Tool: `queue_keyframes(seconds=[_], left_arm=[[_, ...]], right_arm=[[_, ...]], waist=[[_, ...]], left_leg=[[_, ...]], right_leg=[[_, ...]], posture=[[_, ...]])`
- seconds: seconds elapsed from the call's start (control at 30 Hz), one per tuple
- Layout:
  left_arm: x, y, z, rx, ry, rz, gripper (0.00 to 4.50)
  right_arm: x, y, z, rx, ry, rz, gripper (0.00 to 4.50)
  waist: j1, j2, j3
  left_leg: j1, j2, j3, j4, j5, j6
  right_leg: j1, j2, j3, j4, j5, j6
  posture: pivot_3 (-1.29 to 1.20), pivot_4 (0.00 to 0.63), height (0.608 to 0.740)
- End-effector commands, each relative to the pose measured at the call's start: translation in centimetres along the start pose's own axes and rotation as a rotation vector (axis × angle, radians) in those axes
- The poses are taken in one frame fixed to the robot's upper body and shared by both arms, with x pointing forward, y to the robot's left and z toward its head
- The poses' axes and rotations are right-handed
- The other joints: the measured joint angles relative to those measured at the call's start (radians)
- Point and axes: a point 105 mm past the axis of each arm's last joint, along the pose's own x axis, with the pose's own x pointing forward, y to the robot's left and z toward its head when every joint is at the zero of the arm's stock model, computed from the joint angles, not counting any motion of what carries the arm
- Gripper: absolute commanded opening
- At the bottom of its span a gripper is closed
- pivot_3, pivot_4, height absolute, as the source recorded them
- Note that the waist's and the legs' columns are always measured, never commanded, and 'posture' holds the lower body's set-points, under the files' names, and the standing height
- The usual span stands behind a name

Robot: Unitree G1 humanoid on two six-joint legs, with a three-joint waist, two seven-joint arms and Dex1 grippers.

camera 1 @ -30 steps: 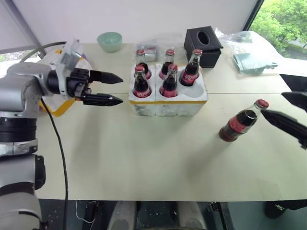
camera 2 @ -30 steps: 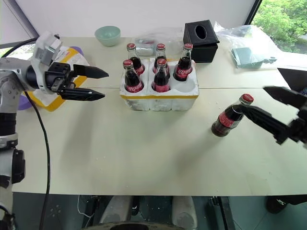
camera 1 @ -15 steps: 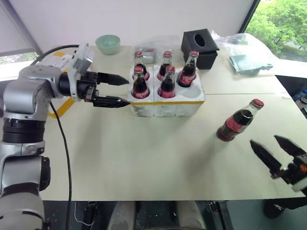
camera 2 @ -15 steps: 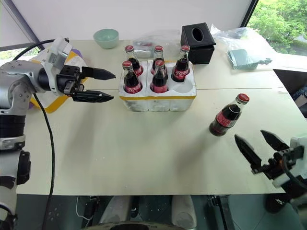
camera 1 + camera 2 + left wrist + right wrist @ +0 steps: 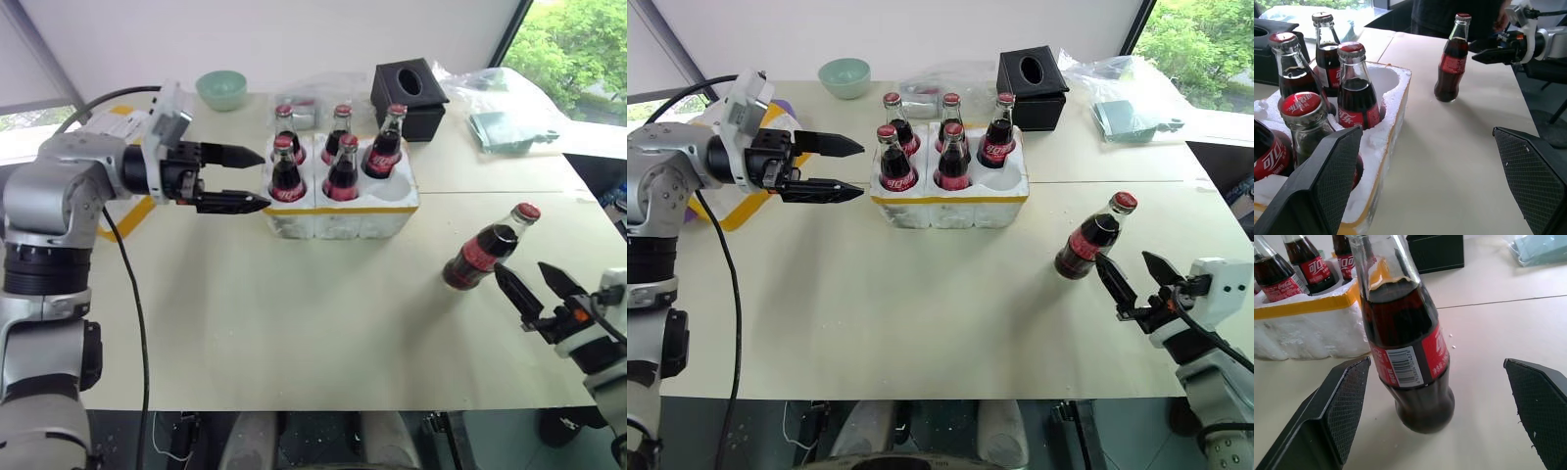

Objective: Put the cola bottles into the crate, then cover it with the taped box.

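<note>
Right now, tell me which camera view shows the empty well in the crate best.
The right eye view: it looks down into the empty well at the crate's near right corner. The left eye view shows the same opening. The left wrist view shows it from the side, half hidden by a bottle. The right wrist view catches the crate's outer wall.

Beige table [image 5: 921, 313] carries crate [image 5: 950, 204], lone cola bottle [image 5: 1089, 238], tissue box [image 5: 1032, 73], bowl [image 5: 845, 75].

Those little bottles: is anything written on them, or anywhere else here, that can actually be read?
"Coca-Cola": white script on the red label of a crate bottle, barely legible.
Chinese characters in white on another crate bottle: "可口".
Barcode on the lone bottle: digits too small.
Red caps: print blurred.
Nothing else readable.
</note>
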Motion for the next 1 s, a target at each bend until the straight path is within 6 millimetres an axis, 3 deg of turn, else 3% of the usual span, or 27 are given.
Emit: queue_keyframes(seconds=[0.03,0.17,0.43,0.8,0.97,1.0], left_arm=[[-0.1,-0.4,1.2,0.043,-0.023,0.003,4.45],[-0.1,-0.4,1.2,0.050,-0.020,0.009,4.45],[0.1,-0.6,1.0,0.054,-0.010,0.004,4.45],[0.6,-1.1,0.8,0.053,-0.009,-0.021,4.45],[0.9,-1.1,0.9,0.056,-0.010,-0.026,4.50],[0.9,-1.1,0.9,0.057,-0.012,-0.027,4.50]], right_arm=[[0.5,0.8,-0.3,-0.055,0.023,0.051,4.50],[0.8,1.3,-0.8,-0.061,0.035,0.073,4.50],[3.0,0.1,-1.7,-0.111,0.054,0.063,4.50],[5.5,-0.6,-0.6,-0.060,-0.017,0.070,4.50],[5.6,-1.0,-0.2,-0.039,-0.039,0.052,2.81],[5.6,-1.1,-0.1,-0.037,-0.043,0.048,2.84]], waist=[[0.001,0.000,0.000],[0.002,0.000,0.000],[0.000,0.000,0.000],[0.000,0.000,0.000],[0.001,0.000,0.000],[0.001,0.000,0.000]], left_leg=[[0.000,0.000,0.000,0.000,0.000,0.000],[0.000,0.000,0.000,0.000,0.000,0.000],[0.000,0.000,0.000,0.000,0.000,0.000],[0.000,0.000,0.000,0.000,0.000,0.000],[0.000,0.000,0.000,0.000,0.000,0.000],[0.000,0.000,0.000,0.000,0.000,0.000]], right_leg=[[0.000,0.000,0.000,0.000,0.000,0.000],[0.000,0.000,0.000,0.000,0.000,0.000],[0.000,0.000,0.000,0.000,0.000,0.000],[0.000,0.000,0.000,0.000,0.000,0.000],[0.000,0.000,0.000,0.000,0.000,0.001],[0.000,0.000,0.000,0.000,0.000,0.001]], posture=[[0.00,0.150,0.739],[0.00,0.150,0.739],[0.00,0.150,0.739],[0.00,0.150,0.739],[0.00,0.150,0.739],[0.00,0.150,0.739]])
